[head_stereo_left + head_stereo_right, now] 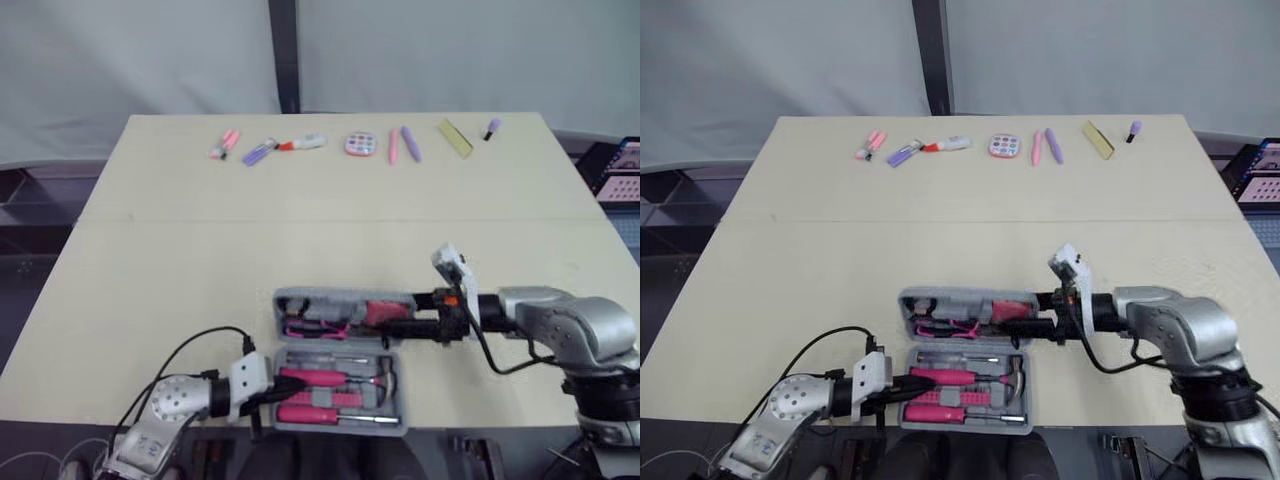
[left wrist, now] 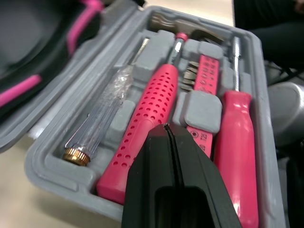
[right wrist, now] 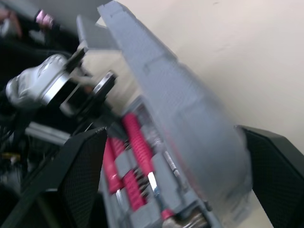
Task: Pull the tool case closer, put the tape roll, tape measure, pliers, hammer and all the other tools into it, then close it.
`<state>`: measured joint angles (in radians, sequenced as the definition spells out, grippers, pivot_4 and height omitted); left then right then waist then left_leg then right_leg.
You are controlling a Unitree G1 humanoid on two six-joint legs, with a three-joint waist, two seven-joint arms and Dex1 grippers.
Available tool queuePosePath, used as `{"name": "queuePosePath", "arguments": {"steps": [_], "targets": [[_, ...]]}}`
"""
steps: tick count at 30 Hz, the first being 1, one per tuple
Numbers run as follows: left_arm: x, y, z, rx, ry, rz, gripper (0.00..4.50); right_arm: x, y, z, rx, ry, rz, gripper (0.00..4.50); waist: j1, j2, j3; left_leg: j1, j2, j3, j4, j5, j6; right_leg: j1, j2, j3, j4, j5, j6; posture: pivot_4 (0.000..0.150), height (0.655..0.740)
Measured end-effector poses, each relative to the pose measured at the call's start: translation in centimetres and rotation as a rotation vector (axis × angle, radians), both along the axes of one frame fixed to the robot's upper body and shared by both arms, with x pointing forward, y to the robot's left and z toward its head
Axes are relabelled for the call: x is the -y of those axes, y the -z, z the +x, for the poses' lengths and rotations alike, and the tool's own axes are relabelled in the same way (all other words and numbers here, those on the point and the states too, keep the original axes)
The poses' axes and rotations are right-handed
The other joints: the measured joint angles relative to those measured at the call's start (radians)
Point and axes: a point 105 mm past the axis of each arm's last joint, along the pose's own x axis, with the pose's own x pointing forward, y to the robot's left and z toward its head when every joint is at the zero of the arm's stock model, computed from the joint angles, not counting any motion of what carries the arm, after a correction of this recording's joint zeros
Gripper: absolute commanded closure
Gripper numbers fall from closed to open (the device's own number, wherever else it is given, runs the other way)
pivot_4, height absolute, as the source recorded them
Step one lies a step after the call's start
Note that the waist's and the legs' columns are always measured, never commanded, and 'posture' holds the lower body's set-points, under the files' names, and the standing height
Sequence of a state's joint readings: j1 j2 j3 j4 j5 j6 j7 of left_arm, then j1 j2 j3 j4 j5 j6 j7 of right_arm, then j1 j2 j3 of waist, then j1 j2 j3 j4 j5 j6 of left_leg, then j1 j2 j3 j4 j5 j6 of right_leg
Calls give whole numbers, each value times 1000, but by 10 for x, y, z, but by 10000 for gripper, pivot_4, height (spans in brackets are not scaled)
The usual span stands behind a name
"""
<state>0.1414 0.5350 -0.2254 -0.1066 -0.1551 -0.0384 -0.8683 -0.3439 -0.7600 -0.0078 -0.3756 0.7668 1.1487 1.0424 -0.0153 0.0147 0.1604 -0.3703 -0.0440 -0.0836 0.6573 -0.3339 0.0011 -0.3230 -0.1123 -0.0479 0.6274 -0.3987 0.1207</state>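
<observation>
One tool case lid (image 3: 180, 118) within right hand (image 1: 1010, 320)

The tool case (image 2: 47, 173) is matt grey moulded plastic. The hammer (image 2: 152, 107) has a dimpled pink grip and a dull metal head. The tester screwdriver (image 2: 102, 118) is clear glossy plastic with a brassy cap. The tabletop (image 1: 200, 260) looks pale, smooth and matt — the left claw (image 2: 166, 127) is smooth black plastic.
</observation>
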Motion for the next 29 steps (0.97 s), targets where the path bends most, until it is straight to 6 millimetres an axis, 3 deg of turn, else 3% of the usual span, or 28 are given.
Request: {"name": "queuePosePath", "arguments": {"steps": [3,6,10,11,13,18,29], "targets": [[-9,-6,-3,-18,-104,-21,44747,-1,1,-28,24,-89,-77,0,11,-1,1,-1,1,1,0,0,0,-1,0,0,-1,0,0,1500,7400],[-69,-19,-18,-90,-350,20,44747,24,7,-57,23,-103,-226,0,16,-7,4,-3,4,0,0,-2,-1,-1,0,1,-4,0,0,1500,7400],[-123,-38,-46,-168,-488,30,44747,47,13,-74,54,-72,-291,0,34,-11,6,-1,4,7,1,-2,0,2,1,-5,-8,0,0,1500,7400],[-145,-46,-48,-169,-551,34,44747,54,13,-75,75,-47,-300,0,39,-12,7,-1,4,8,1,-2,1,2,2,-5,-8,0,0,1500,7400],[-163,-62,-36,-99,-606,32,44747,58,8,-68,157,-16,-301,0,47,-11,7,0,2,9,2,-2,2,2,0,-5,-8,0,1,1500,7400],[-151,-84,-8,65,-531,10,44747,64,11,-49,342,100,-275,0,44,-14,7,-1,0,8,2,-5,4,2,-1,-2,-6,1,2,1500,7400],[-119,-78,17,107,-471,-7,44747,70,27,-36,466,236,-243,0,29,-13,7,1,2,12,4,-6,5,1,0,-2,-5,1,3,1500,7400]]}}
